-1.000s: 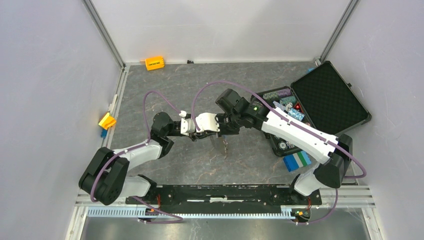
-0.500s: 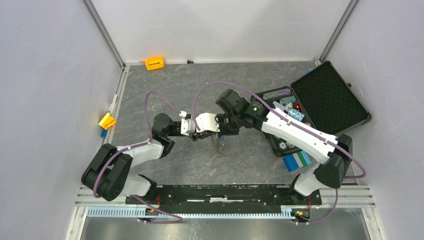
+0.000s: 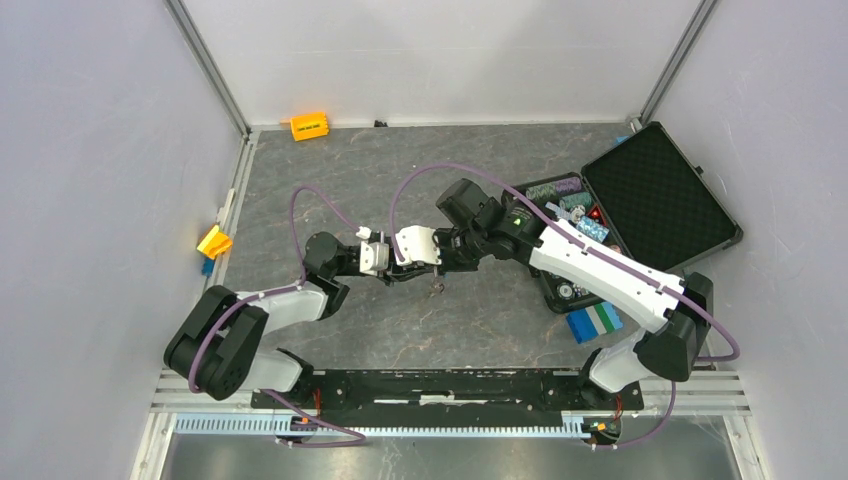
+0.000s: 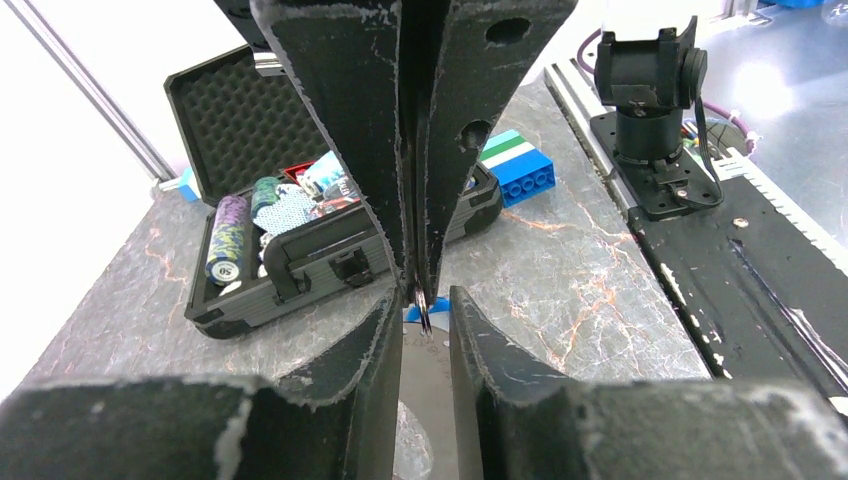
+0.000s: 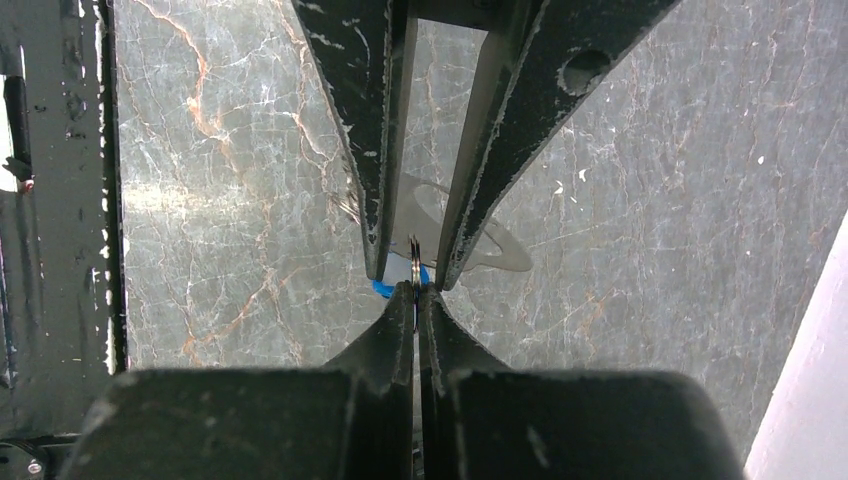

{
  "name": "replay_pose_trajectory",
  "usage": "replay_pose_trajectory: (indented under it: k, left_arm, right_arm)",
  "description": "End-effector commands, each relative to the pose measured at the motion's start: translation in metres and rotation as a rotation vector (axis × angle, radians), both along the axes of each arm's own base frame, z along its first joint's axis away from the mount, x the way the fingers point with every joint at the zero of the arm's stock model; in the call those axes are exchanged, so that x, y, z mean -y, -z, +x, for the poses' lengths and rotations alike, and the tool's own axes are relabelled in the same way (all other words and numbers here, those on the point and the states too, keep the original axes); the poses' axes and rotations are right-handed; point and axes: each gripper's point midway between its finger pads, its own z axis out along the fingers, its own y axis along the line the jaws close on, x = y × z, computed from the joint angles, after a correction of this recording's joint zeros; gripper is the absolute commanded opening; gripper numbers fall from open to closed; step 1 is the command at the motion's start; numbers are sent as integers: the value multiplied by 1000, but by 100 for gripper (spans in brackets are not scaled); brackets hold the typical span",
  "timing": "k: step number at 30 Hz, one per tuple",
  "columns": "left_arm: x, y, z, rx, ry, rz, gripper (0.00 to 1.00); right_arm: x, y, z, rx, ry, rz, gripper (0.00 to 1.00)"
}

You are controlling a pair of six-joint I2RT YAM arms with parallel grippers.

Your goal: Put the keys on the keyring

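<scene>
Overhead, the light is soft and even. The grey table (image 3: 300,170) carries only faint shadows under the arms, and straight lines bend slightly at the corners.

From the left wrist, the wall beyond the black case (image 4: 330,250) is blown to white, and glare washes the metal surface at the far right. The left pincer (image 4: 425,310) is a close, soft blur.

From the right wrist, a bright sheen lies on the near table. The keyring (image 5: 490,250) gleams dully, and the right pincer (image 5: 415,292) is dark and unfocused.
</scene>
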Motion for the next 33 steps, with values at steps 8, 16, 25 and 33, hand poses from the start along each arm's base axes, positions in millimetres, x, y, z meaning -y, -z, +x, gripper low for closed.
replay_pose_trajectory:
  k: [8, 16, 25, 33]
  left_arm:
    - [2, -9, 2, -11, 2, -21, 28]
    - [1, -11, 2, -11, -12, -28, 21]
    - [1, -10, 2, -16, -17, -28, 2]
    - [-5, -19, -5, -45, -20, -66, 2]
  right_arm:
    - [-13, -24, 3, 32, -11, 104, 0]
    - [-12, -20, 2, 22, -15, 91, 0]
    - [-11, -16, 1, 17, -17, 84, 0]
    - [-7, -18, 4, 12, -3, 120, 19]
